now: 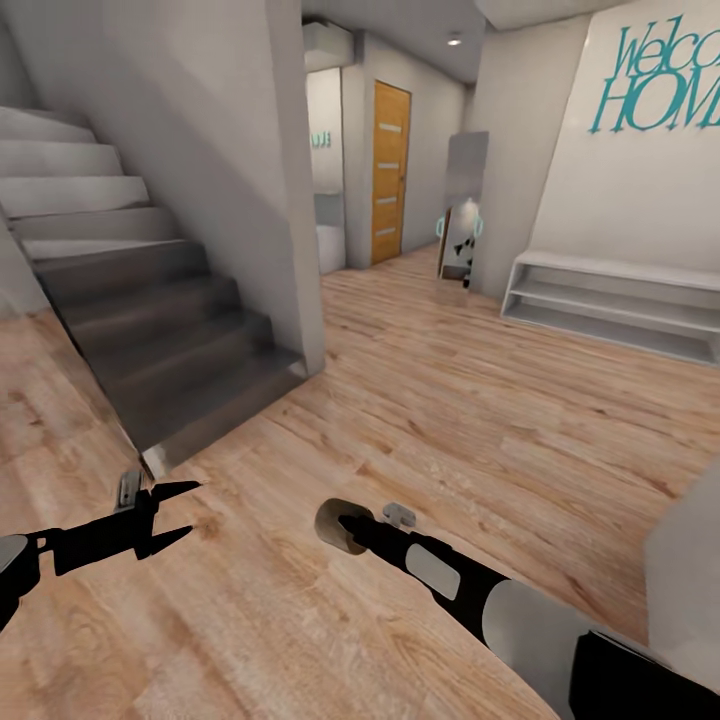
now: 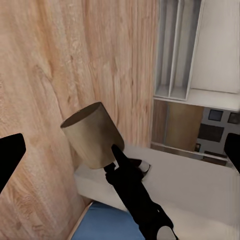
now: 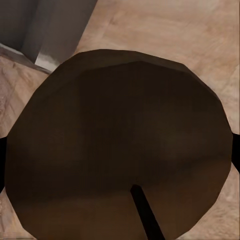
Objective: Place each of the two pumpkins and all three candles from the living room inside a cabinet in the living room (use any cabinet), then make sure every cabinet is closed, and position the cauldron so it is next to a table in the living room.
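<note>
My right gripper is shut on one candle, a short beige cylinder held low over the wooden floor. In the left wrist view the candle tilts on the end of the black right arm, one finger lying against its side. In the right wrist view the candle's dark round end is very close to the camera, with a black gripper finger showing against it. My left gripper hangs open and holds nothing, to the left of the candle and apart from it.
A grey staircase rises at the left, its lowest step near my left gripper. Ahead, a hallway leads to an orange door. A low white shelf stands against the right wall under teal lettering. Wooden floor stretches ahead.
</note>
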